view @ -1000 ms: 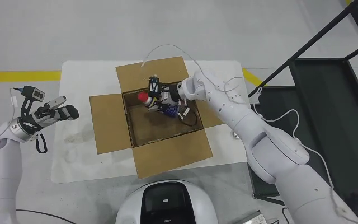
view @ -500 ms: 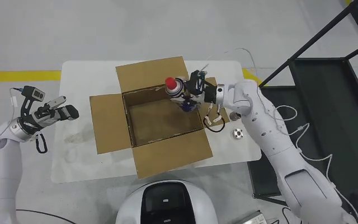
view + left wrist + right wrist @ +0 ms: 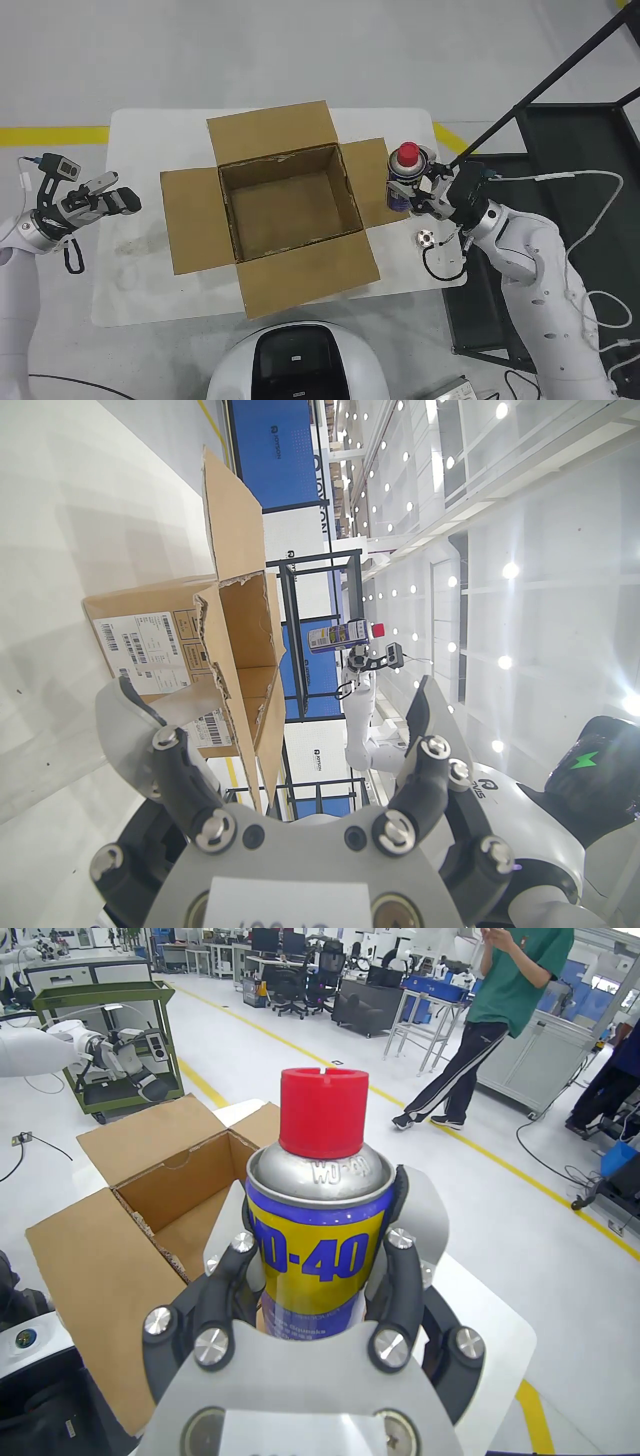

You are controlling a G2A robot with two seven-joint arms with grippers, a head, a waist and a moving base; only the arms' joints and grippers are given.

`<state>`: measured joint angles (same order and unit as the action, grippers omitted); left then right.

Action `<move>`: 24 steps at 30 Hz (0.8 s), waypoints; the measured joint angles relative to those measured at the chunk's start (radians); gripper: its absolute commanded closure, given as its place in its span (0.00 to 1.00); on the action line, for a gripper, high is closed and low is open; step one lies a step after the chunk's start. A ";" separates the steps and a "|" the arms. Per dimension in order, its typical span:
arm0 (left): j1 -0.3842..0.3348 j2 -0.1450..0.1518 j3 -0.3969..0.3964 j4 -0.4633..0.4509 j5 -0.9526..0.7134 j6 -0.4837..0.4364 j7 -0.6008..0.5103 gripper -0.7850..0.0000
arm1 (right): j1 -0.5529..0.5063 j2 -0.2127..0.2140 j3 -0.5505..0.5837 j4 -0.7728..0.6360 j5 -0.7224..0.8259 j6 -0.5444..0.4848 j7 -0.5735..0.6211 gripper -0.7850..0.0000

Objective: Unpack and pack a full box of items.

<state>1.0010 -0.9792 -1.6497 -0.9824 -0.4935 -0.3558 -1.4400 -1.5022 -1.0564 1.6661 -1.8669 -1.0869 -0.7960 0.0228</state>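
An open cardboard box (image 3: 285, 205) stands on the white table (image 3: 140, 280), its inside bare in the top view. My right gripper (image 3: 420, 190) is shut on a blue and yellow spray can (image 3: 405, 172) with a red cap, held upright above the box's right flap. The right wrist view has the spray can (image 3: 317, 1208) between the fingers (image 3: 240, 1258), with the box (image 3: 150, 1208) behind it. My left gripper (image 3: 115, 195) hangs open off the table's left edge, nothing between its fingers (image 3: 135, 720). From the left wrist view the box (image 3: 220, 650) and the distant can (image 3: 340, 635) are visible.
A small round metal part (image 3: 427, 239) lies on the table near the right edge. A dark metal cart (image 3: 560, 200) stands right of the table. Yellow floor tape (image 3: 50, 133) runs behind the table.
My right gripper has lifted the spray can out of the box and carried it right, past the box's right wall. The left arm has stayed still.
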 measured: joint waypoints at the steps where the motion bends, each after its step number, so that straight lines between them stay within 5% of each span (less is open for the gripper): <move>1: 0.000 0.000 0.000 0.000 0.000 0.000 0.000 0.00 | 0.003 0.000 -0.001 0.001 0.000 0.000 0.001 1.00; 16: 0.000 0.000 0.000 0.000 0.000 0.000 0.000 0.00 | 0.004 0.000 -0.001 0.002 0.001 0.000 0.001 1.00; 20: 0.000 0.000 0.000 0.000 0.000 0.000 0.000 0.00 | -0.030 -0.003 0.025 0.000 -0.016 0.087 -0.029 1.00; 24: 0.000 0.000 0.000 0.000 0.000 0.000 0.000 0.00 | -0.148 -0.011 0.097 -0.029 -0.068 0.225 -0.192 1.00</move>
<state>1.0010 -0.9793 -1.6497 -0.9824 -0.4935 -0.3558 -1.4400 -1.6502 -1.0678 1.7627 -1.8957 -1.1552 -0.5712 -0.1696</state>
